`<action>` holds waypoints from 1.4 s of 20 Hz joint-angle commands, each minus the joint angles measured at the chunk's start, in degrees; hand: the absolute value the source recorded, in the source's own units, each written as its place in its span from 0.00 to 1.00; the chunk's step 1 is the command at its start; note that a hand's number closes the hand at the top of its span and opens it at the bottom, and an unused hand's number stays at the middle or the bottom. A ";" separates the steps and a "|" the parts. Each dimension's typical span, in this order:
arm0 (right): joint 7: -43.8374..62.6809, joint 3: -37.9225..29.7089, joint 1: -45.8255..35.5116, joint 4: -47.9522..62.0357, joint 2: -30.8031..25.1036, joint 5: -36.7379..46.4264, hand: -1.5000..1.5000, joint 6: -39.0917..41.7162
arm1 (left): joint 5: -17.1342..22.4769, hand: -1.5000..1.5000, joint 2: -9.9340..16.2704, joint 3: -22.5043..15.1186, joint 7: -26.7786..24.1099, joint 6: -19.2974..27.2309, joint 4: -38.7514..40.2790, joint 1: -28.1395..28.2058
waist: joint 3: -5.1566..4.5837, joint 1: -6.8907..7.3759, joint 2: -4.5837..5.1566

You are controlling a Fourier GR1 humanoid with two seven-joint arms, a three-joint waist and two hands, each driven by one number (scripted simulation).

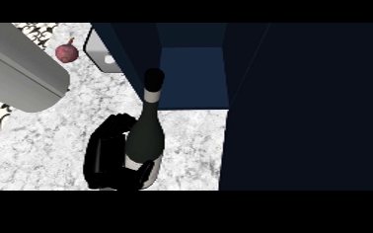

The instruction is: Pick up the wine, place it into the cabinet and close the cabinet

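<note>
In the head view, the wine bottle is seen held upright above the marbled desk, its dark neck pointing toward the open cabinet. The bottle is gripped at its lower body by one black hand, whose fingers are curled round the base; from the position at the view's left it is judged to be the left hand, although no forearm is shown to confirm this. The right hand is not shown in this view. The cabinet is presented as a dark blue box with a lighter blue interior, and its door is swung open and fills the right part of the view. The bottle's top is located just in front of the cabinet's opening, near its left wall. A small purple fruit and a grey cylindrical object are located on the desk well to the left, apart from the work. The step in hand is judged to be the carrying of the bottle toward the cabinet; placement is not yet done. For the next move, the bottle is to be shifted rightward and forward so that the left wall is cleared, then set down inside upright before release.
</note>
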 commanded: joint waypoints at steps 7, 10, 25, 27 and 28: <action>4.71 -1.91 4.73 -12.55 -1.76 -4.09 0.00 0.98 | -2.70 1.00 -4.70 -2.78 15.23 14.12 -1.50 -14.75 | -0.02 -0.56 0.14; 2.62 -1.04 4.69 -11.76 -1.52 -2.60 0.00 1.72 | -1.89 1.00 -4.74 0.41 15.65 13.21 2.00 -17.12 | -0.02 -0.40 0.18; 6.27 -4.92 3.38 -13.58 -1.86 -6.78 0.00 3.21 | 2.77 1.00 -4.78 -6.85 7.92 25.15 22.53 -28.35 | -0.07 -1.14 0.29; 1.93 -6.74 5.25 -9.98 -1.38 -8.62 0.00 4.74 | 6.66 1.00 -4.78 -6.38 3.04 22.28 26.71 -27.31 | -0.04 -1.33 0.45; 4.81 -4.49 4.32 -12.38 -1.05 -5.91 0.00 3.61 | 6.36 1.00 -4.78 -1.48 4.61 17.64 29.74 -30.34 | -0.09 -1.27 0.44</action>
